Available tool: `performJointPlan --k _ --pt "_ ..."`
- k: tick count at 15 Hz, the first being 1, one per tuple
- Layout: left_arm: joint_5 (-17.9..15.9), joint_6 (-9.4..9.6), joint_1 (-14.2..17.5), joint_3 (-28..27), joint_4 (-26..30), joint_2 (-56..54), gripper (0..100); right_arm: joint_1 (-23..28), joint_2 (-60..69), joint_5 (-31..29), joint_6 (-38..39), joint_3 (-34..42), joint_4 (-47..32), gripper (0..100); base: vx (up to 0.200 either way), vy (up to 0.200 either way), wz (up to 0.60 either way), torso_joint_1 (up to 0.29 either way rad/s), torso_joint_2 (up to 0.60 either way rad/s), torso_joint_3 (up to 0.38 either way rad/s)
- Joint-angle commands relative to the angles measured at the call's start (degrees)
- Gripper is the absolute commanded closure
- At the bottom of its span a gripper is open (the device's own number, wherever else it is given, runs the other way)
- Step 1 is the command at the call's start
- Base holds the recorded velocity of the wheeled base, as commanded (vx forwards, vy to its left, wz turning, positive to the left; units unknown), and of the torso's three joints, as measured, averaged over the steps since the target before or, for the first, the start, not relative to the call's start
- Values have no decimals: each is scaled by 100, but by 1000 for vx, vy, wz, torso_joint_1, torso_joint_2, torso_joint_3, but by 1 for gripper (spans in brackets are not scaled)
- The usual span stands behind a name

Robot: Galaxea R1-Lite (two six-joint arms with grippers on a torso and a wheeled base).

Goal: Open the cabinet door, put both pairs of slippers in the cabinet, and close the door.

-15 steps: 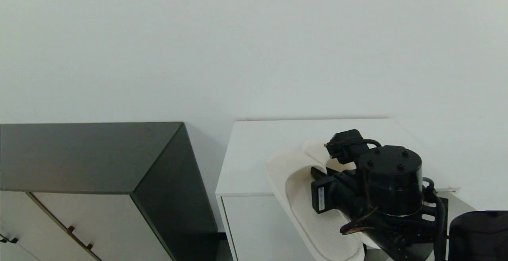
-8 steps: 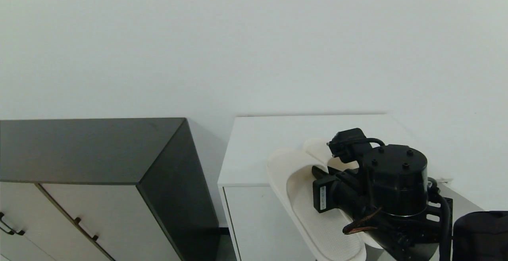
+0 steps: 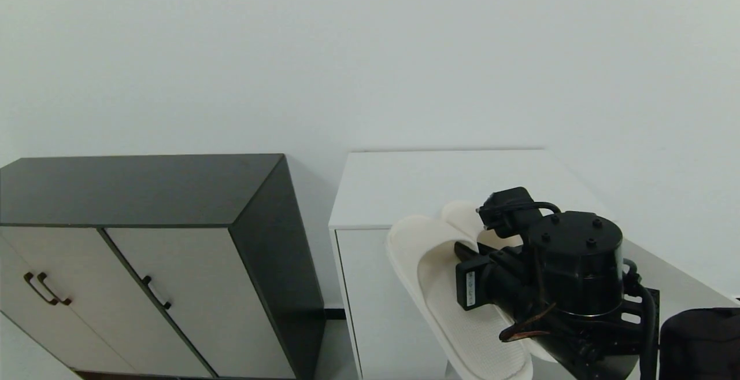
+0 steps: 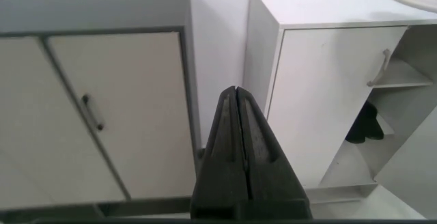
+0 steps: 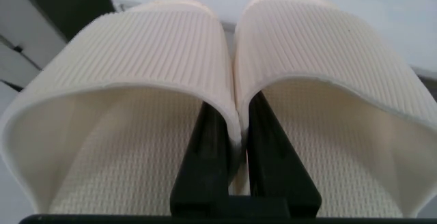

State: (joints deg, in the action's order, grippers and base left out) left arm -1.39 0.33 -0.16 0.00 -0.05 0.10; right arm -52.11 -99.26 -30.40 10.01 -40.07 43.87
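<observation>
Right tool (image 5: 237, 118) pinches the touching inner walls of a pair of cream slippers (image 5: 157, 53), held up before a white cabinet (image 3: 439, 177). Left tool (image 4: 235, 101) is closed and empty. Beyond it, the white cabinet shows open shelves with something dark (image 4: 369, 123) inside. A black-topped cabinet (image 3: 139, 186) stands alongside.

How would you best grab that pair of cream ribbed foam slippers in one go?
Pinch the two touching inner walls of the cream ribbed foam slippers, one finger slid under each strap from the open heel end. Lying side by side, their straps form tunnels; the right gripper holds them so.
</observation>
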Motion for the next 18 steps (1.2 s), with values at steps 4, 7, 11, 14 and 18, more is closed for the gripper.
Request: performJointPlan --k 4,7,11,14,18 --pt "7 -7 -2 0 -4 -1 100 0 -24 -1 10 8 7 100 0 0 0 0 0 0" --pt "-2 -7 -2 0 -4 -1 100 0 -76 -9 10 17 7 100 0 0 0 0 0 0" --pt "7 -7 -2 0 -4 -1 100 0 -94 -18 10 17 7 100 0 -50 0 2 2 -1" --pt "7 -7 -2 0 -4 -1 100 0 -85 -18 10 17 7 100 0 -200 0 4 1 1" --pt "-2 -7 -2 0 -4 -1 100 0 -41 -27 10 70 7 100 0 -200 0 6 1 0"
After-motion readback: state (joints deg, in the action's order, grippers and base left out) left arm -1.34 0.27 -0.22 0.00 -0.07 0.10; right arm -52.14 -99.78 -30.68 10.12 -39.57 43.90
